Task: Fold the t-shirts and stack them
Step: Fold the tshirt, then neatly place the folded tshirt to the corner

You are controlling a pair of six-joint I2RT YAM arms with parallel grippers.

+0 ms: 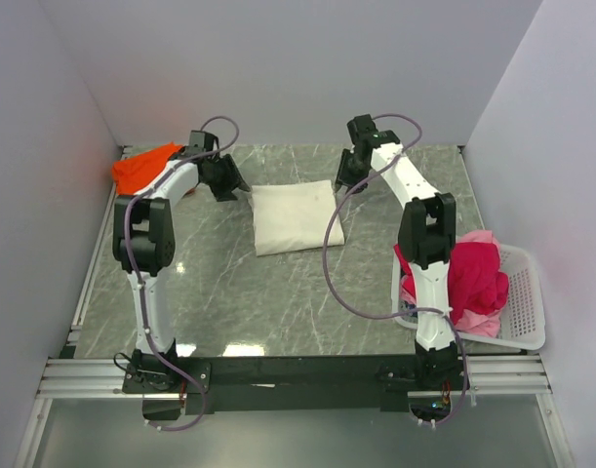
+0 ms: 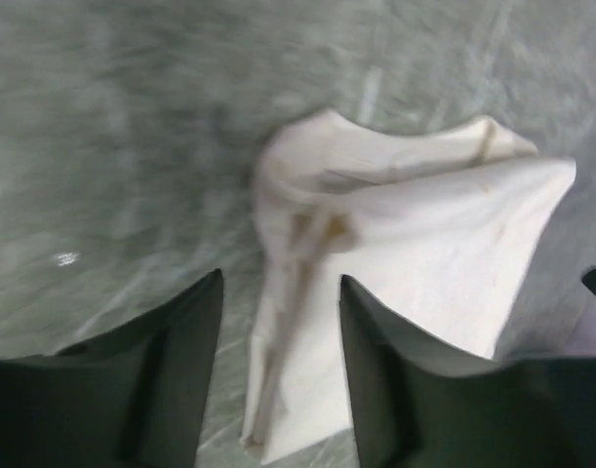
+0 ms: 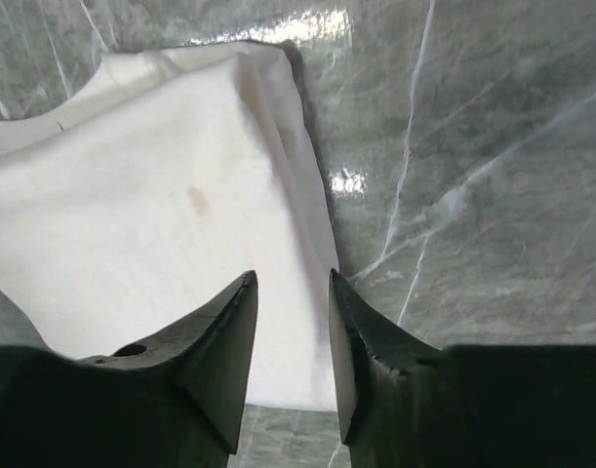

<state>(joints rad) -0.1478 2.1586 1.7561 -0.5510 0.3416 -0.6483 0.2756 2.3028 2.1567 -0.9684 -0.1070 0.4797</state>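
The folded cream t-shirt [image 1: 296, 216] lay in the middle of the table [image 1: 229, 302], its longer side running left to right. It was between the two hands, each equally near, just beside one far corner. The left hand [image 2: 278, 283] was open and empty. The right hand [image 3: 293, 278] was open too, above the shirt's right edge.

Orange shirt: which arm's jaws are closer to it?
Left. The left arm arcs beside the orange shirt, jaws just past it; the right arm holds its jaws beyond the cream shirt.
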